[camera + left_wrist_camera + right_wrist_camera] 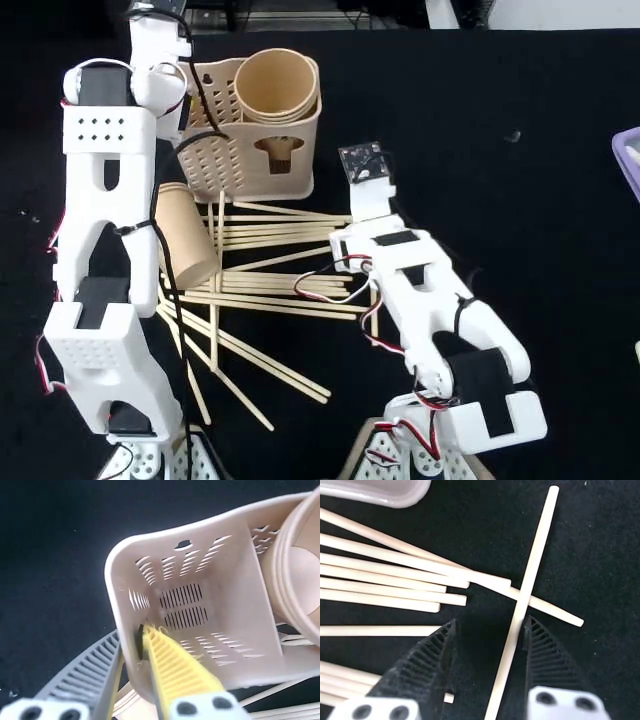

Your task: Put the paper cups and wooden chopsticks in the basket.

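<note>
The beige slotted basket [262, 150] stands at the back of the black table, with stacked paper cups [276, 84] in its right side. Another paper cup [186, 236] lies on its side in front of it, against the left arm. Several wooden chopsticks [275, 262] are fanned out over the table. My left gripper [131, 634] grips the basket [200, 595] at a corner, yellow finger [170, 665] inside the wall and grey finger [85, 680] outside. My right gripper [490, 622] is open, low over the table, straddling one chopstick [522, 605] that crosses another.
A pale purple container [628, 158] sits at the right edge of the table. The right arm [430, 310] lies over the chopstick ends on the right. Bare black table stretches right of the basket.
</note>
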Controlling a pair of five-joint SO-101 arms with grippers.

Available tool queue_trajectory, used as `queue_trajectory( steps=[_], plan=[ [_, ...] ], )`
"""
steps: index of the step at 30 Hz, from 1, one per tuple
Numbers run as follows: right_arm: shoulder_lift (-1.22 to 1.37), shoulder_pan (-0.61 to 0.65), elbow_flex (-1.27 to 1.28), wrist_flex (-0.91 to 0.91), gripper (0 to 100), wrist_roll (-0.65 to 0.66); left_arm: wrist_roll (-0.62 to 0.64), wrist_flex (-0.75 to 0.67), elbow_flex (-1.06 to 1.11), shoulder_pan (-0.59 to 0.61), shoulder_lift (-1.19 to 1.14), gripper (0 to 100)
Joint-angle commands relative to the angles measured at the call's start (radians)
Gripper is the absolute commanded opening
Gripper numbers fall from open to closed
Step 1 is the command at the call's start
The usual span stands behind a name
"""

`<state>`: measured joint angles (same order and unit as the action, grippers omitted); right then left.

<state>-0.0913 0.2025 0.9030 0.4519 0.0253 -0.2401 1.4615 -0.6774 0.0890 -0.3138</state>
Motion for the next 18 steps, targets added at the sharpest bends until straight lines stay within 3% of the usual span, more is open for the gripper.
queue_trajectory(
  steps=[1, 14, 18],
  plan=[
    [0.004, -0.018, -0.07, -0.011, 19.8, 0.0, -0.012, -0.002, -0.012, 0.012, 0.02, 16],
    [0.005, -0.018, -0.07, -0.012, 19.8, 0.0, -0.006, 0.226, -0.492, 0.217, 0.095, 18],
    [0.005, -0.018, -0.07, -0.012, 19.8, 0.0, -0.006, 0.301, -0.499, 0.326, 0.081, 18]
  ],
)
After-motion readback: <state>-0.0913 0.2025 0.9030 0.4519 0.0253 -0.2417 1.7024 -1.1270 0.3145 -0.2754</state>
